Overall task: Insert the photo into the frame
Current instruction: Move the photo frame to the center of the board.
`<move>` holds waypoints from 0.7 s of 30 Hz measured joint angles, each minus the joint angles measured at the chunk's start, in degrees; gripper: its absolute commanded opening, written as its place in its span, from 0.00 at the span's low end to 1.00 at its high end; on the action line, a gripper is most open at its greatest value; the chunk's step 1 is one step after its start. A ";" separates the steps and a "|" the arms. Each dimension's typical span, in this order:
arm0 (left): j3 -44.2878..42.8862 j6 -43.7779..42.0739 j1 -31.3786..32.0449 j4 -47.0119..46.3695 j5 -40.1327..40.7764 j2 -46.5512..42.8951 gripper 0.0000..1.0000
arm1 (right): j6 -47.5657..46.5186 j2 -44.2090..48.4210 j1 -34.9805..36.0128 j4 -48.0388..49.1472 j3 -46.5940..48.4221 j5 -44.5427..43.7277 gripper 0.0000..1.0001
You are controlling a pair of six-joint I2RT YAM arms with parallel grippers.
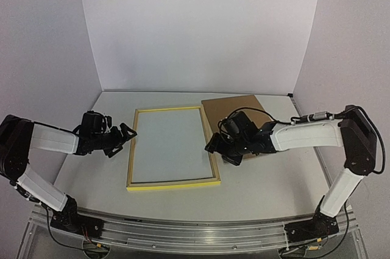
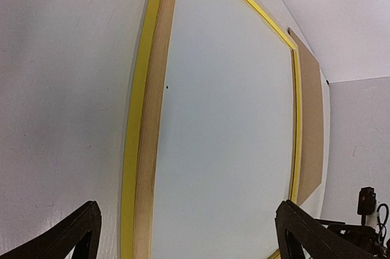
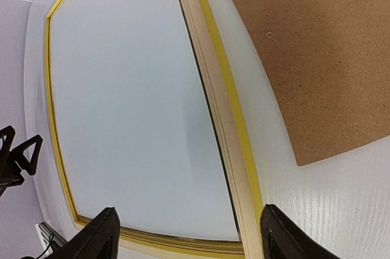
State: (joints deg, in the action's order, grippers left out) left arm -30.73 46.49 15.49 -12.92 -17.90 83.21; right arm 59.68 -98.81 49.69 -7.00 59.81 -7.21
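Far left: left gripper [image 1: 124,139], jaws spread to the full, empty, hanging just beside the frame's left edge, touching nothing.

Centre: the frame [image 1: 173,184] flat on the table [image 1: 256,186], filled edge to edge by a plain pale surface [image 1: 172,145]. Cannot tell whether that is the photo's white back or bare pane.

Right: right gripper [image 3: 190,231], released and holding nothing, fingers wide either side of the frame's right rail; contact with it unclear.

Beyond: brown backing board [image 1: 234,108], flat, partly under the right arm.
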 measured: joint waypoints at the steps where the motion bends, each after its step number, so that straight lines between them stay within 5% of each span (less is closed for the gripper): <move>1: -0.39 -0.27 0.00 0.53 0.33 -0.53 1.00 | -0.79 0.28 -0.06 -1.07 0.13 -0.53 0.92; 21: -6.63 -4.75 -0.02 13.98 7.58 -6.02 1.00 | -13.44 -16.39 -3.53 -6.46 14.63 14.62 0.90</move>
State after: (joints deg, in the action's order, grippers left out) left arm -37.36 41.74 15.46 1.06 -10.32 77.19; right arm 46.24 -115.20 46.17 -13.47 74.43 7.41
